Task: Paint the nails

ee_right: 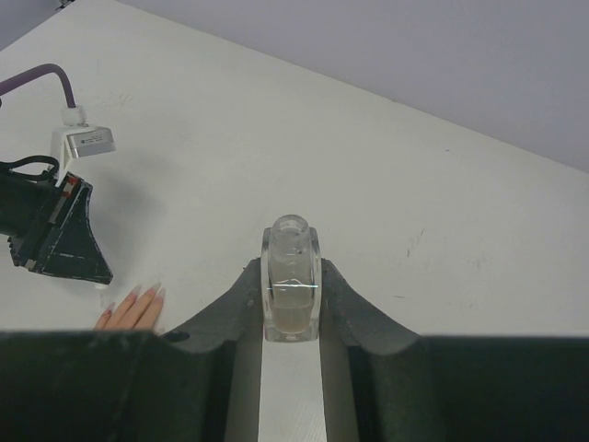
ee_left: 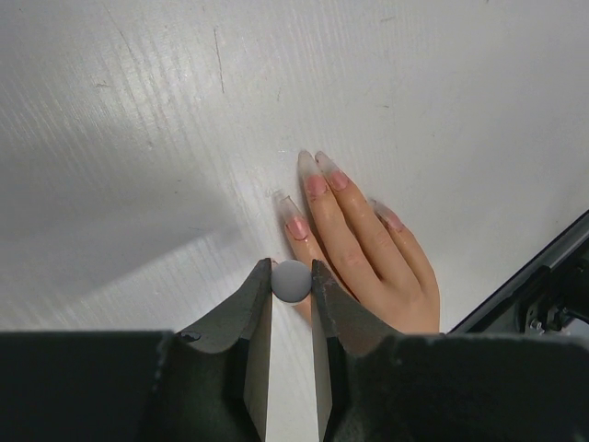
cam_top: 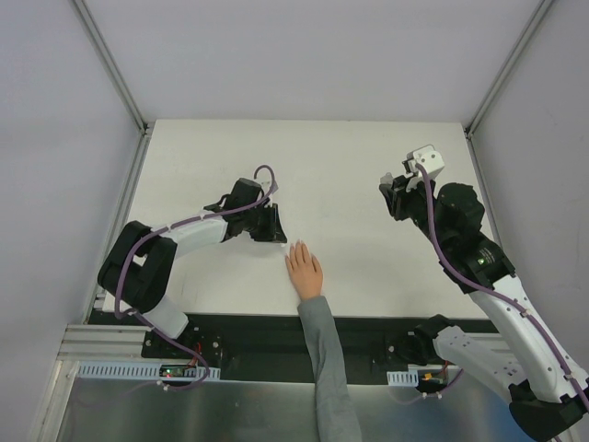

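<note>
A pale hand (cam_top: 303,269) with a grey sleeve lies flat on the white table, fingers together. Its long nails (ee_left: 315,177) show pink beds and clear tips in the left wrist view. My left gripper (ee_left: 292,274) is shut on a round grey brush cap (ee_left: 292,282), seen end-on just above the nearest finger (ee_left: 301,232). The brush under the cap is hidden. My right gripper (ee_right: 292,269) is shut on a small clear bottle (ee_right: 292,285), uncapped, held off to the right of the hand. From above, the left gripper (cam_top: 274,226) sits just left of the fingertips.
The white table (cam_top: 350,166) is walled by pale panels on three sides. A black strip with both arm bases (cam_top: 276,345) runs along the near edge. The person's forearm (cam_top: 327,368) crosses it between the arms.
</note>
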Tool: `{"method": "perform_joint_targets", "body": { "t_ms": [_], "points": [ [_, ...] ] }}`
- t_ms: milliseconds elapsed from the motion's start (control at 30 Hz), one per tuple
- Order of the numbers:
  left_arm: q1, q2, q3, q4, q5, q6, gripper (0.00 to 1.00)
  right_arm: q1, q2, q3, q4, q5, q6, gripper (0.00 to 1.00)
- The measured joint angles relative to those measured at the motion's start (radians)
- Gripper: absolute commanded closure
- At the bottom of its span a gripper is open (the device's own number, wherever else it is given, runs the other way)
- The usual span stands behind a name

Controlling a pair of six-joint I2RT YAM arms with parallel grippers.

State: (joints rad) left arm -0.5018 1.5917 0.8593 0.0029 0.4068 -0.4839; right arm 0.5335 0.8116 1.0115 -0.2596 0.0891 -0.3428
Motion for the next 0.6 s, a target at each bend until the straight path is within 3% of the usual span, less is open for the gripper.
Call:
{"method": "perform_joint_targets", "body": {
  "t_ms": [600],
  "points": [
    [-0.001, 0.044, 0.0, 0.0, 0.002, -0.001, 1.0, -0.007, 0.0, -0.002, 0.0, -0.011, 0.0, 1.0]
  ]
}}
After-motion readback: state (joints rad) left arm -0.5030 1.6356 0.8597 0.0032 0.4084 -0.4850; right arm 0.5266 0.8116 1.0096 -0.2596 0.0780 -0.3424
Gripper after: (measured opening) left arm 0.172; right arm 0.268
